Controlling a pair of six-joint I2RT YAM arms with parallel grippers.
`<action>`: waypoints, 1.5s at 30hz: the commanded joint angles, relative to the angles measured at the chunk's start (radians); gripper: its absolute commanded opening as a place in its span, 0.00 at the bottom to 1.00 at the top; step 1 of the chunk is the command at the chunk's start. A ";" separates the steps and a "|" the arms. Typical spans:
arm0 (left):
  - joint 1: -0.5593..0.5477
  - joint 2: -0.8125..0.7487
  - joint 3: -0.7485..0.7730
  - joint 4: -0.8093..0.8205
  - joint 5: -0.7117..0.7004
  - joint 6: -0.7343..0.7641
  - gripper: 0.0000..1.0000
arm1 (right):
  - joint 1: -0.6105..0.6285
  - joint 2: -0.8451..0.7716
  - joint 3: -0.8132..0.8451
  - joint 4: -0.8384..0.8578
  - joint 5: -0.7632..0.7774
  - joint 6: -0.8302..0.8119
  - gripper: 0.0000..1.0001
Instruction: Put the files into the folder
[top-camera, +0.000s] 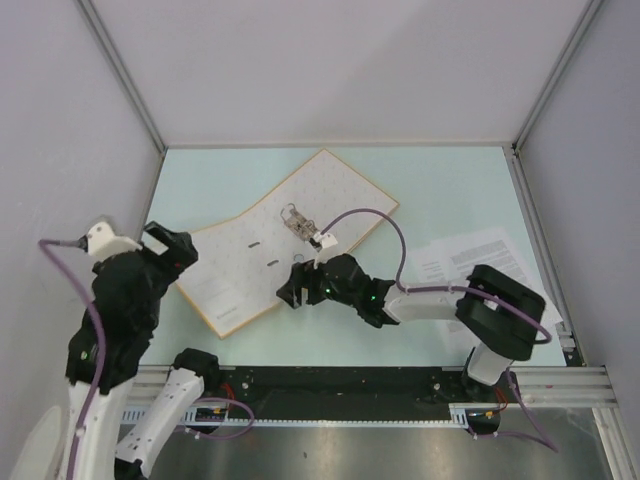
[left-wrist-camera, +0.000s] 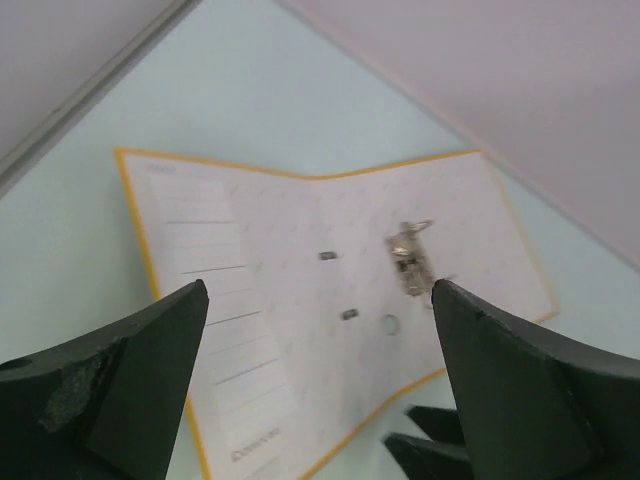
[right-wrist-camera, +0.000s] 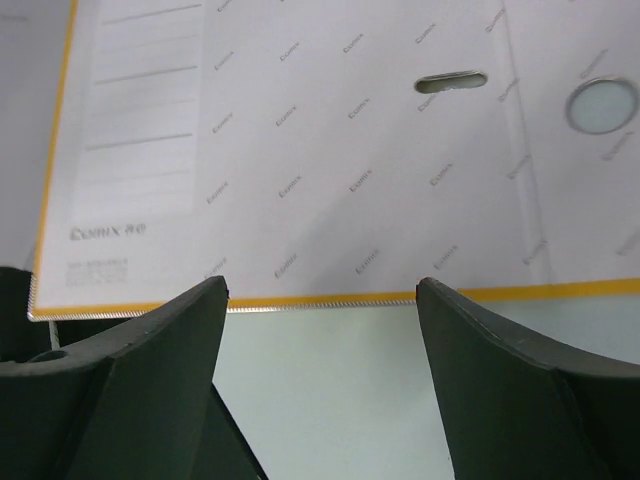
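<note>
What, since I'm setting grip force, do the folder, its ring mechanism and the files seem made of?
The folder looks like stiff matte cardboard: pale printed lining, orange-yellow edge. Its ring mechanism looks like bare metal, grey and glinting. The files seem plain paper: thin, white, printed text.

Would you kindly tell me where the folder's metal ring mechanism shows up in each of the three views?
Top external: the ring mechanism lies near the centre of the picture, on the open folder.
Left wrist: the ring mechanism is right of centre.
Right wrist: not in view; only the folder's near cover shows.
Shared landmark: the slot cut in the cover.
</note>
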 joint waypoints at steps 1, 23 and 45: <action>0.009 -0.081 0.041 0.058 0.252 0.057 1.00 | 0.032 0.200 0.072 0.248 -0.037 0.260 0.79; 0.009 0.204 -0.247 0.518 0.513 0.040 0.93 | -0.109 0.182 0.302 -0.243 -0.060 0.063 0.79; -0.099 1.137 0.161 0.704 0.633 0.180 0.59 | -0.453 0.522 0.656 -0.286 -0.196 -0.155 0.27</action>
